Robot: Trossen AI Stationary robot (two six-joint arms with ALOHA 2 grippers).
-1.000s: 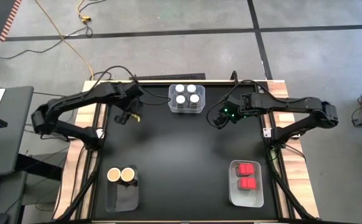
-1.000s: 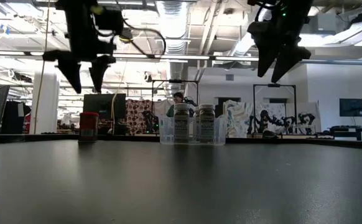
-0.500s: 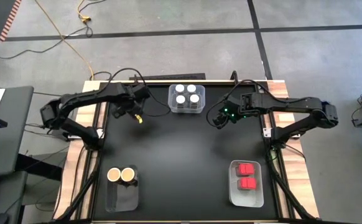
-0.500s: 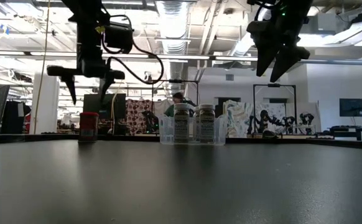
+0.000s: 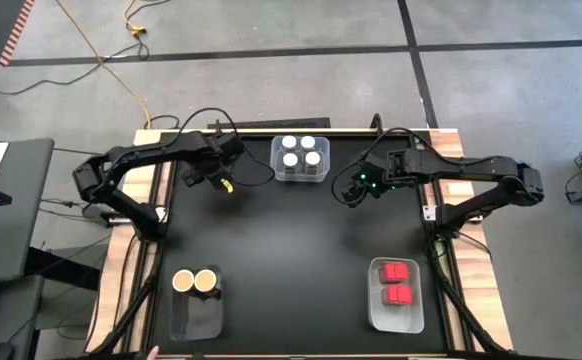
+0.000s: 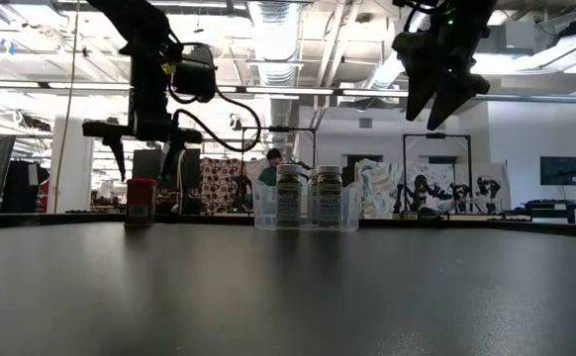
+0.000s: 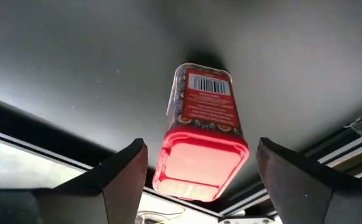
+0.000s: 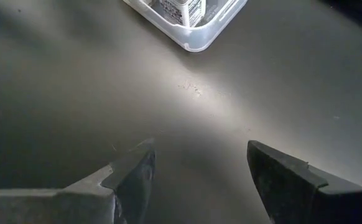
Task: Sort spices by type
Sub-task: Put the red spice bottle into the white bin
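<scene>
**Left end effector lined up over the last loose red spice box**

Left end effector (image 5: 214,181) is at the far-left of the table (image 5: 291,260), hanging above a red boxy spice container (image 7: 201,134) that stands upright near the far-left edge. Wrist view looks down at an angle on its red lid, box sitting between the two fingers (image 7: 122,177) with daylight on both sides. Jaws part open, holding nothing, no contact yet. Low view shows the same box (image 6: 141,201) on the table with the fingertips just above its top.

Key relation: box is directly below the left end effector, long axis vertical, jaws straddling the lid's wider span. My read is a straight drop and close should get it. Left arm is clearly the nearer one.

Right end effector (image 5: 351,192) waits far-right of centre, raised off the table, jaws open and empty.

Elsewhere:
- four white-lid jars (image 5: 302,152) in a clear bin (image 5: 276,170), far centre
- two tan-lid jars (image 5: 194,282) in a bin (image 5: 193,318), near left
- two red boxes (image 5: 398,282) in a bin (image 5: 395,315), near right

Likely destination for the loose box is that near-right bin, well away from the left arm, so a handover or long reach may be needed.
</scene>
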